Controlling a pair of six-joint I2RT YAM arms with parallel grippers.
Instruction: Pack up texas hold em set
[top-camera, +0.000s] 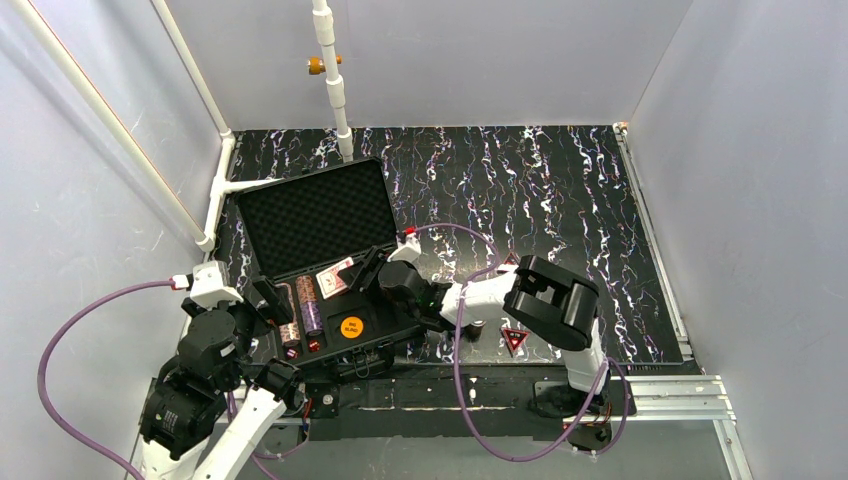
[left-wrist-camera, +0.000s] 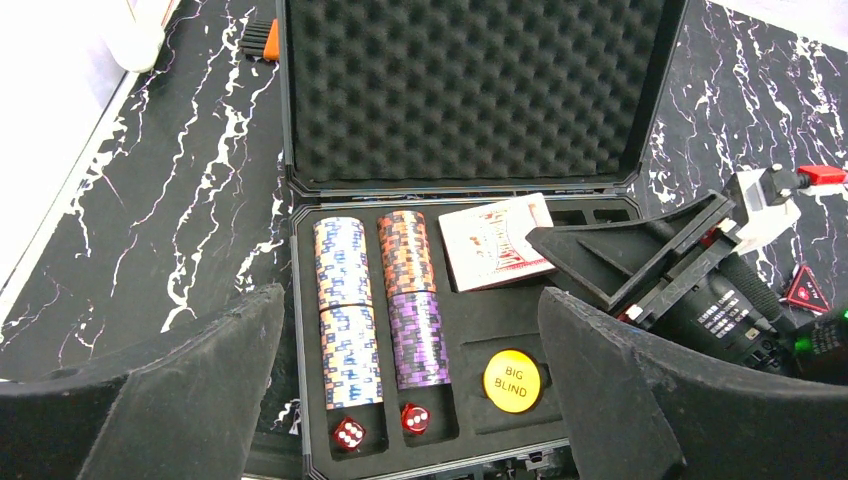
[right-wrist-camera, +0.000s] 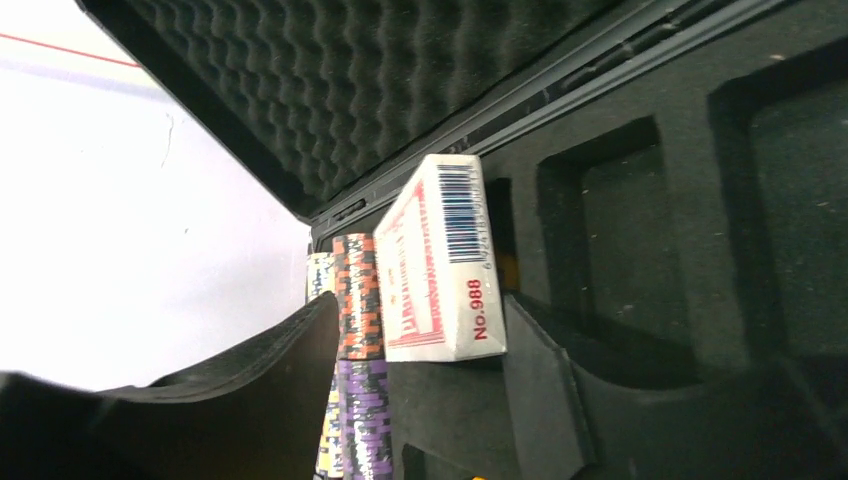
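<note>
The black case of the texas hold em set lies open, its foam lid tipped back. Two rows of chip stacks fill the left slots, with two red dice below them. An orange "BIG BLIND" disc sits in a front pocket. A red card deck lies tilted on the tray by the hinge. My right gripper is open around the deck's near end, wider than the deck. My left gripper hangs wide open over the case's left edge, holding nothing. A red triangle lies on the mat to the right.
The tray's right-hand pockets are bare foam. White pipes run along the back and left walls. A small dark object sits on the marbled mat beside the right arm. Purple cables loop near both arms.
</note>
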